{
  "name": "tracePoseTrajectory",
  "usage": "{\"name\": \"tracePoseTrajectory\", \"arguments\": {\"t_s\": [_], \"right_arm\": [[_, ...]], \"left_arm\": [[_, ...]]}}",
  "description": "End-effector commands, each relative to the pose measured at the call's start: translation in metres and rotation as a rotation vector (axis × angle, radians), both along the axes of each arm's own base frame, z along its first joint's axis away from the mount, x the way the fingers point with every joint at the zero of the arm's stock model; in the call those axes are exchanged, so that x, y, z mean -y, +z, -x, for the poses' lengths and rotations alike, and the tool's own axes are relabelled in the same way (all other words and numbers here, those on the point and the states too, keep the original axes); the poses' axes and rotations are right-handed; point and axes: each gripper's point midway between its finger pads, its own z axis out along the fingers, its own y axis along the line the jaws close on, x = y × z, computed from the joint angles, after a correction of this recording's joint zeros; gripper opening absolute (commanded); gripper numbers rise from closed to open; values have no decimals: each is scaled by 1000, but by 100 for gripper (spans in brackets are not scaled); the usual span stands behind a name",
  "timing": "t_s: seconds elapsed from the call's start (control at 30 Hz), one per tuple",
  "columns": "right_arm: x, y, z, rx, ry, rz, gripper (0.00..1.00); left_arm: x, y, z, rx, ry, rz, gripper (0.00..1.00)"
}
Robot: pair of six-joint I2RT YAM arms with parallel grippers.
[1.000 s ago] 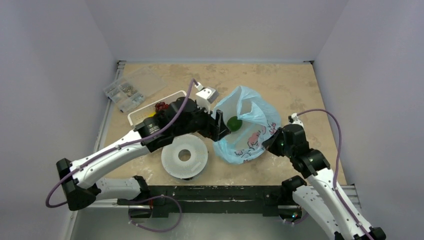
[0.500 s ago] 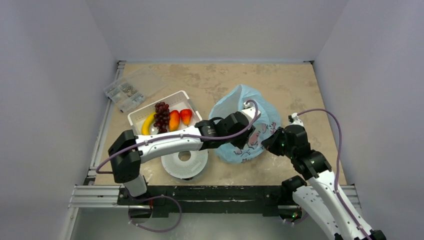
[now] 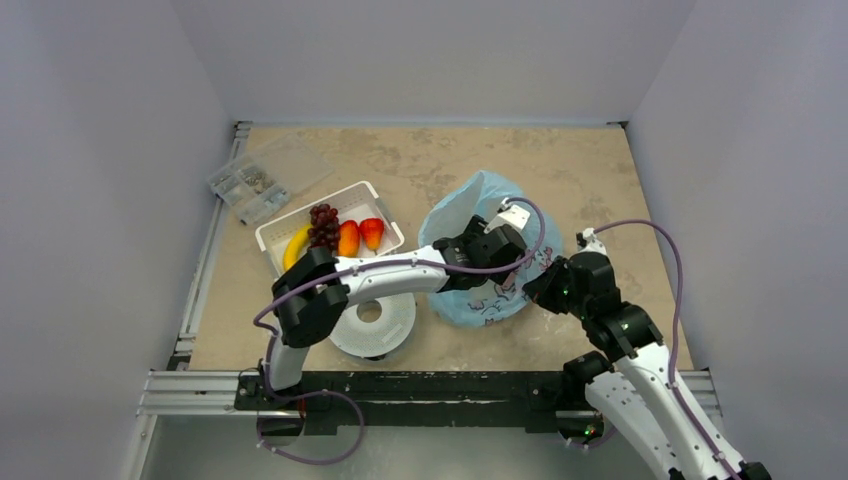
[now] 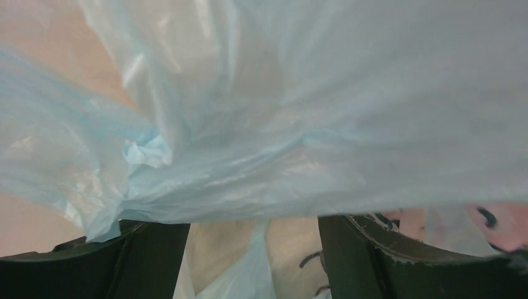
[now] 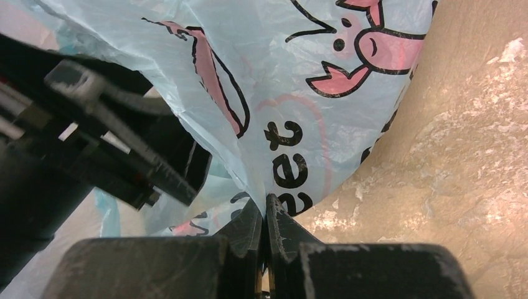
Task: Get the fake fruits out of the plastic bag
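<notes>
The light-blue plastic bag [image 3: 478, 205] with a pink print lies right of centre. My left gripper [image 3: 503, 243] reaches into its mouth from the left. In the left wrist view its fingers [image 4: 152, 258] stand apart, with only bag film [image 4: 280, 106] over and between them. My right gripper [image 3: 546, 281] is shut on the bag's right edge, and its closed tips [image 5: 266, 208] pinch the printed film [image 5: 292, 93]. Yellow piece [image 3: 296, 246], purple grapes [image 3: 323, 226], orange mango [image 3: 348, 238] and red pear [image 3: 372, 232] lie in the white basket [image 3: 345, 193]. The green round fruit is hidden.
A round white perforated disc [image 3: 385, 325] lies at the front, under the left arm's forearm. A clear compartment box [image 3: 252, 182] with small parts sits at the far left by the table's edge. Grey walls enclose the table.
My left arm swung away from over the basket and pushed its gripper deeper into the bag. The green fruit seen at the bag's mouth a second ago no longer shows. The right gripper has not moved.
</notes>
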Motion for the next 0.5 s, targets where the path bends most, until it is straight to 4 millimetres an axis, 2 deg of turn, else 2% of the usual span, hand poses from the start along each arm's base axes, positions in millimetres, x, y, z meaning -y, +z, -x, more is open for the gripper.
{"name": "tracePoseTrajectory", "arguments": {"t_s": [0.0, 0.27, 0.37, 0.47], "right_arm": [[-3, 9, -1, 36, 23, -15, 0], [-9, 5, 2, 19, 45, -42, 0], [-11, 3, 4, 11, 54, -43, 0], [-9, 5, 5, 11, 48, -39, 0]], "left_arm": [[3, 16, -36, 73, 101, 51, 73], [-5, -16, -59, 52, 156, 26, 79], [-1, -33, -65, 20, 144, 12, 77], [-3, -38, -66, 15, 151, -4, 71]]}}
